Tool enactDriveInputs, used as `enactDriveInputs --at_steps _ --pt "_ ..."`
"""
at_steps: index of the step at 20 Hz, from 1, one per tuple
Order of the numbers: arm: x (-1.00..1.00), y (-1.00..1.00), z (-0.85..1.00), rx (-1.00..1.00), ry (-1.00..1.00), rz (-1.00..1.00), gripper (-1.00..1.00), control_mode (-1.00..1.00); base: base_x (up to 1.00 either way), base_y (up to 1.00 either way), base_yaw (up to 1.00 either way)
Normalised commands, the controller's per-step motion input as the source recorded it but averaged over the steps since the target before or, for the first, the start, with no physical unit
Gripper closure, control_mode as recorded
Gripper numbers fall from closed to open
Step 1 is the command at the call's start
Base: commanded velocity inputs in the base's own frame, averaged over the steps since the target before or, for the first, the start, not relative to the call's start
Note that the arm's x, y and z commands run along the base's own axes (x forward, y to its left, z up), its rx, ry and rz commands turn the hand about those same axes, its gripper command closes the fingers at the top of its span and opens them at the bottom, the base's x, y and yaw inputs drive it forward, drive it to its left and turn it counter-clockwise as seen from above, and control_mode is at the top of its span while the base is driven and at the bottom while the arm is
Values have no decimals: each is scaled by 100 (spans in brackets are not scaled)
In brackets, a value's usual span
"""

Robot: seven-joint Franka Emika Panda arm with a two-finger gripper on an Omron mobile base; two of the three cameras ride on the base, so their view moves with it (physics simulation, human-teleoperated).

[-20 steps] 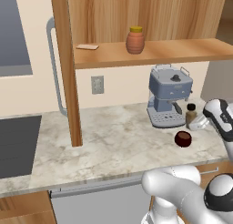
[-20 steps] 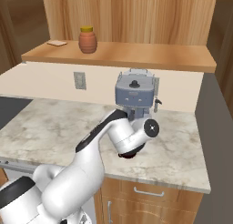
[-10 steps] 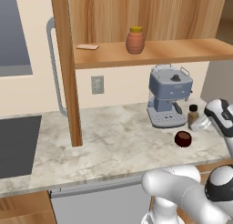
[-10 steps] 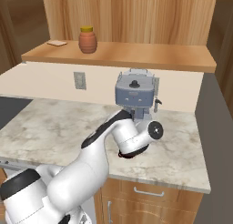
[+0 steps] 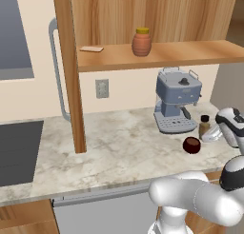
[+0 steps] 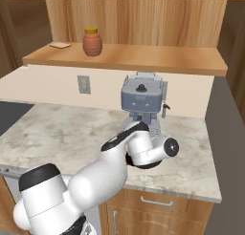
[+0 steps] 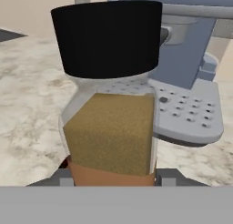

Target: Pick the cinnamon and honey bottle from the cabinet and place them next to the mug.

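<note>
Shifted since the earlier frame: wrist link raised slightly in the left base view; cinnamon (image 5: 204,126) moved slightly right, beside the mug (image 5: 192,144).

Count, left to right in the left base view: one cabinet (image 5: 66,71) with one grey handle (image 5: 56,71); one small flat item (image 5: 91,49) on the shelf; one wall outlet (image 5: 102,88); one honey bottle (image 5: 141,42); one coffee machine (image 5: 177,101); one mug; one cinnamon bottle; one gripper (image 5: 211,133).

Gripper: jaws narrow, closed on the cinnamon low on its body, finger tips (image 7: 167,176) at either side of it in the hand view. Cinnamon held upright, dark cap up, between the jaws. Mug just left of the gripper and nearer the counter's front edge. Coffee machine close behind the gripper, to its left. Honey bottle well above and left of the gripper, on the cabinet shelf. Cabinet door edge and handle far left of the gripper.
</note>
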Motion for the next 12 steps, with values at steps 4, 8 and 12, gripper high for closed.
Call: enactDriveInputs --at_steps 4,8,12 --pt "0 -31 0 11 0 0 100 -100 0 0 0" --pt "0 -7 -4 7 0 0 100 -100 0 0 0" --pt "0 -18 -27 6 0 0 100 -100 0 0 0"
